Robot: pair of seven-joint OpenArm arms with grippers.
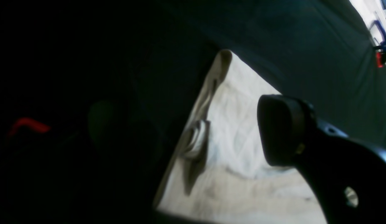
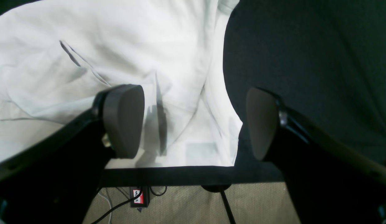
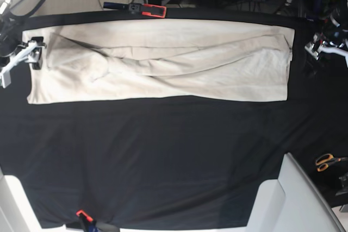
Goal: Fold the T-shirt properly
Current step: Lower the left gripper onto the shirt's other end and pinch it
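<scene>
T-shirt (image 3: 163, 61) spread in a long band on the black cloth (image 3: 163, 150), close along the cloth's far edge, folded lengthwise with overlapping creases across the middle. Right gripper (image 3: 33, 52) at the shirt's left end in the base view, jaws wide apart and gripping nothing. From the right wrist, one finger (image 2: 123, 119) over the pale fabric (image 2: 102, 46), the other over bare cloth (image 2: 304, 46), the shirt's edge lying between them. Left gripper (image 3: 314, 47) just off the shirt's right end in the base view, jaws spread, nothing held. From the left wrist, only one finger (image 1: 281, 130) clear, above a corner of the shirt (image 1: 242, 149) with its layered edge showing; the rest of that view too dark to read. Clamps (image 3: 147, 9) on the cloth's far edge behind the shirt. Scissors (image 3: 326, 161) with orange handles well off from the shirt, beyond the cloth's right side.
</scene>
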